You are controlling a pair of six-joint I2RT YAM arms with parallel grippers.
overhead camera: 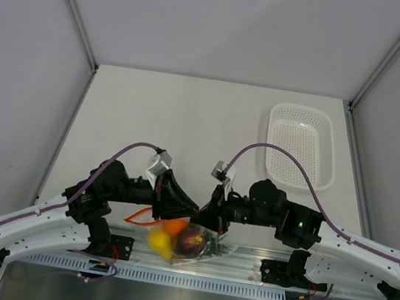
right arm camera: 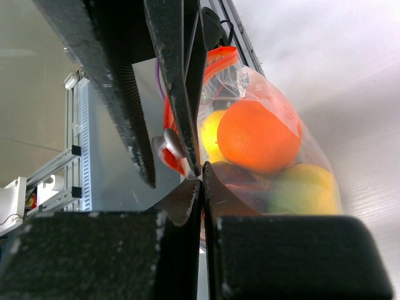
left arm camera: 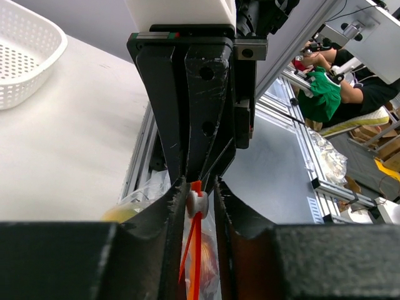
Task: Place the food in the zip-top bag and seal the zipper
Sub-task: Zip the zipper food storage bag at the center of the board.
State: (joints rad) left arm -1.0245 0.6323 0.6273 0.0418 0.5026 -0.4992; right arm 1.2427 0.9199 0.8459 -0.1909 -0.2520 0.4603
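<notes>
**Item: bag-filling job, status as seen from the floor**

- Zip-top bag [overhead camera: 200, 247]: clear, crinkly, held up betw. the two claws at the near edge of the desk [overhead camera: 189, 119], over the metal rail [overhead camera: 244, 257].
- Food, in bag: orange [right arm camera: 257, 137], yellow pear [right arm camera: 209, 134], yellow-green round fruit [right arm camera: 303, 187], dark red-purple fruit [right arm camera: 234, 178]. All four sit behind the plastic. Pineapple not made out (may be hidden behind the others).
- White basket [overhead camera: 301, 146]: far right of desk, well apart from the bag. No fruit seen in it, none loose on the desk.
- Zipper [left arm camera: 195, 250]: red-orange strip w/ a small white slider [left arm camera: 197, 203]. Strip runs down betw. the left claw's fingers.
- Left claw [left arm camera: 200, 186]: jaws narrow, one either side of the slider. Can't tell if they pinch it or just flank it.
- Right claw [right arm camera: 201, 178]: clenched, tips together on the bag's edge just beside the strip, steadying it.

**Progress, est.:** loading looks done or v. nearly so. Left to do: the seal. How much of the mouth is closed can't be read from any view; part of the strip bows outward in the right wrist view, so prob. not shut along its full length.
</notes>
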